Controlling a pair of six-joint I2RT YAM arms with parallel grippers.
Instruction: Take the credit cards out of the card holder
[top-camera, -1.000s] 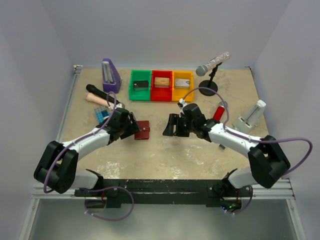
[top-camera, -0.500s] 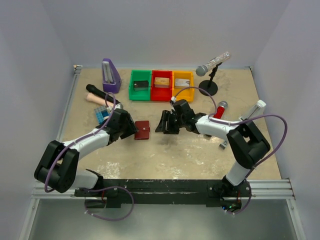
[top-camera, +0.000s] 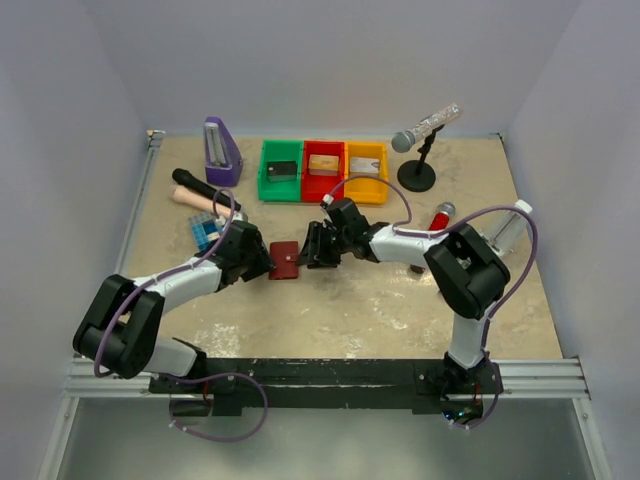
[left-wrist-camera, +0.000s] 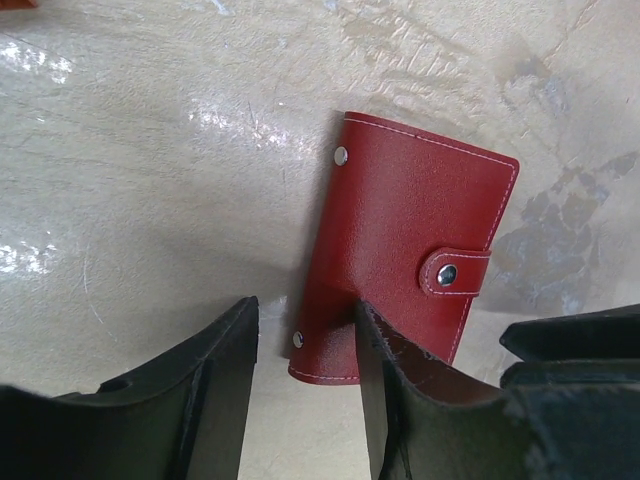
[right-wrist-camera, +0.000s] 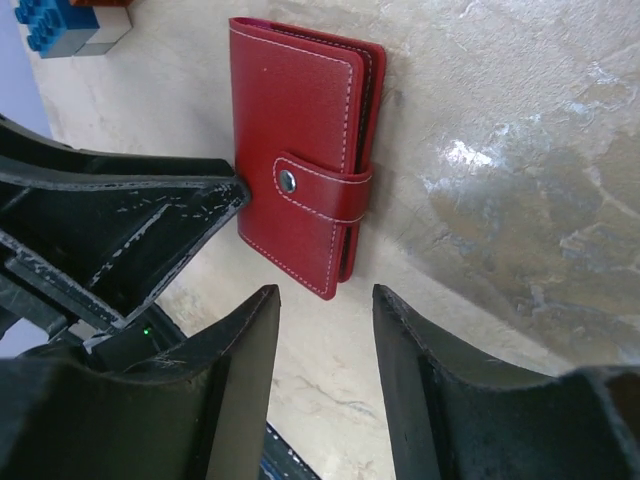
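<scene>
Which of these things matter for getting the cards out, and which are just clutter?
Job:
- card holder, closed, snap fastened, no cards showing
- left pincer and right pincer, jaws apart, one on each side of it

Lying about:
- purple metronome
- row of coloured bins
- microphone on stand
- black microphone
- red microphone
- blue blocks

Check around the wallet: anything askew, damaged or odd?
Nothing stands out. The wallet lies flat on the table, snapped shut and intact, between the left gripper and right gripper, both open.
</scene>
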